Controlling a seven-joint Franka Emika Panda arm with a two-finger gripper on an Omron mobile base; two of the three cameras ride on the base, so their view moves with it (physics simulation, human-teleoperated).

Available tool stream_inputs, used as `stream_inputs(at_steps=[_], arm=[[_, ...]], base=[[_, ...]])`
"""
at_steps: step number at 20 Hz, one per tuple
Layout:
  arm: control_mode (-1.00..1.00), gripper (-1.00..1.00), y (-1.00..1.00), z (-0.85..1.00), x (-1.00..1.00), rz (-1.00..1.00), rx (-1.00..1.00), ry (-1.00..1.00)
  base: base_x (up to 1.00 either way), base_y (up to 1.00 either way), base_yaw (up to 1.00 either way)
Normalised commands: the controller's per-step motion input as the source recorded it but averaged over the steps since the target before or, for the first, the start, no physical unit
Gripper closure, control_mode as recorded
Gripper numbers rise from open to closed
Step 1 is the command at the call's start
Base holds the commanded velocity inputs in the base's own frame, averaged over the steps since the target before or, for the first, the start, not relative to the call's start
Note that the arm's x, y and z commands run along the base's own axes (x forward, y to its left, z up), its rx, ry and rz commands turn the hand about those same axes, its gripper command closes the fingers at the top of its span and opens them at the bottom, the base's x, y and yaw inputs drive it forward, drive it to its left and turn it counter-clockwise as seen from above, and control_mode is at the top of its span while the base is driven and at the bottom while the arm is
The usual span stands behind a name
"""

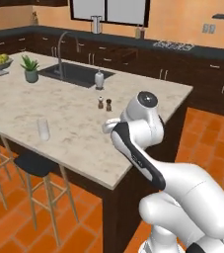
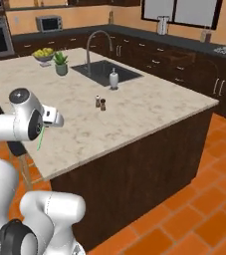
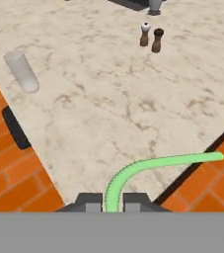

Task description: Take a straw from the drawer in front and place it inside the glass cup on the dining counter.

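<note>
Clearly the straw [image 3: 148, 165] is held between the two finger tips of the gripper [image 3: 112, 200] at the bottom centre of the hand view, the tips closed tight on its lower end. From there it rises, bends and runs to the right, ending over the edge of the dining counter [image 3: 108, 99]. In the right base view the straw [image 2: 40, 138] shows as a thin green line hanging below the hand at centre left.

The glass cup [image 3: 21, 72] stands at the upper left of the hand view, near the counter's edge and well apart from the straw. The salt and pepper shakers [image 3: 151, 37] stand at top centre.

The arm is folded, its hand raised beside the counter's near corner.
</note>
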Motion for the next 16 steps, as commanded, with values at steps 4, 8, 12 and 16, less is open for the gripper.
stream_inputs(at_steps=[4, 8, 12, 16], arm=[[1.0, 1.0, 0.0, 0.0, 0.0, 0.0, 0.0, 0.0], [1.0, 1.0, 0.0, 0.0, 0.0, 0.0, 0.0, 0.0], [1.0, 1.0, 0.0, 0.0, 0.0, 0.0, 0.0, 0.0], [1.0, 1.0, 0.0, 0.0, 0.0, 0.0, 0.0, 0.0]], base=[[0.0, 0.98, -0.52], [0.0, 1.0, -0.47], [0.0, 1.0, -0.48], [-0.05, 0.97, -0.48]])
